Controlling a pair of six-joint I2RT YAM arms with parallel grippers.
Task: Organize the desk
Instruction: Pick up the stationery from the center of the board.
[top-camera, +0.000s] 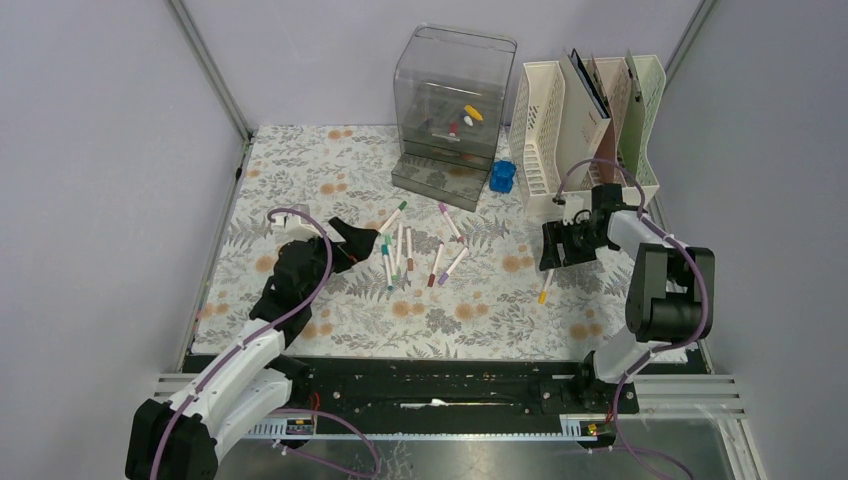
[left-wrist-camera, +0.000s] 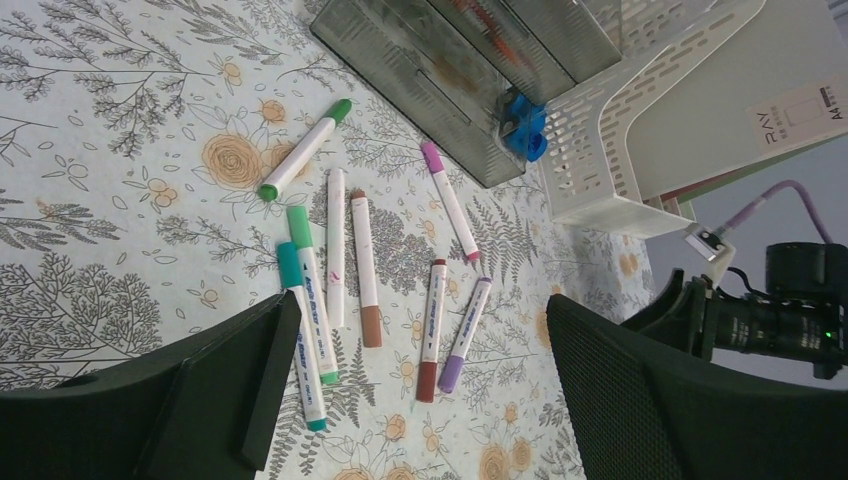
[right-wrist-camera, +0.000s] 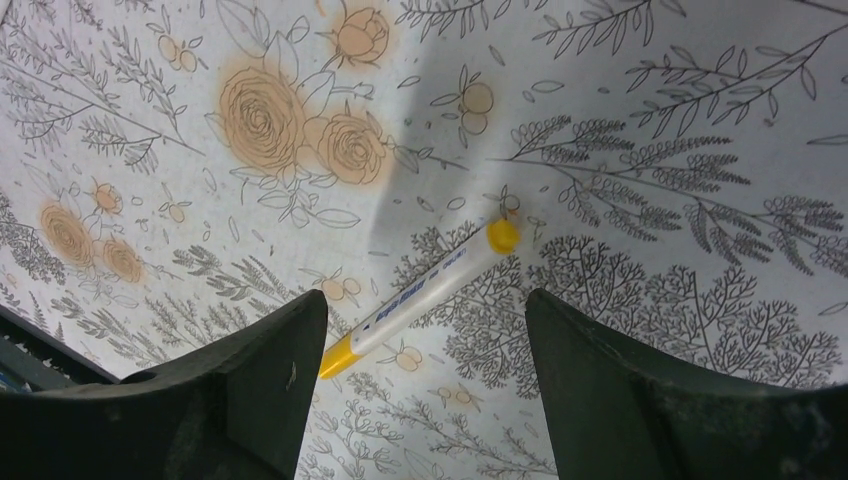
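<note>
The desk (top-camera: 300, 180) carries a white cloth with grey ferns and orange flowers. Several capped markers (top-camera: 410, 250) lie loose at its middle; in the left wrist view they are green (left-wrist-camera: 303, 150), teal (left-wrist-camera: 300, 345), brown (left-wrist-camera: 365, 270), dark red (left-wrist-camera: 432, 330) and purple (left-wrist-camera: 465, 335). My left gripper (top-camera: 355, 243) is open and empty just left of them, its jaws (left-wrist-camera: 420, 310) wide apart above them. A yellow marker (top-camera: 545, 288) lies alone at the right. My right gripper (top-camera: 560, 245) is open above it, and the marker (right-wrist-camera: 440, 275) lies between its jaws (right-wrist-camera: 425, 300), untouched.
A clear grey bin (top-camera: 450, 110) with small coloured items inside stands at the back centre. A small blue object (top-camera: 502, 176) sits beside it. Upright file holders (top-camera: 585, 120) stand at the back right. A black rail (top-camera: 440, 385) runs along the near edge. Walls close both sides.
</note>
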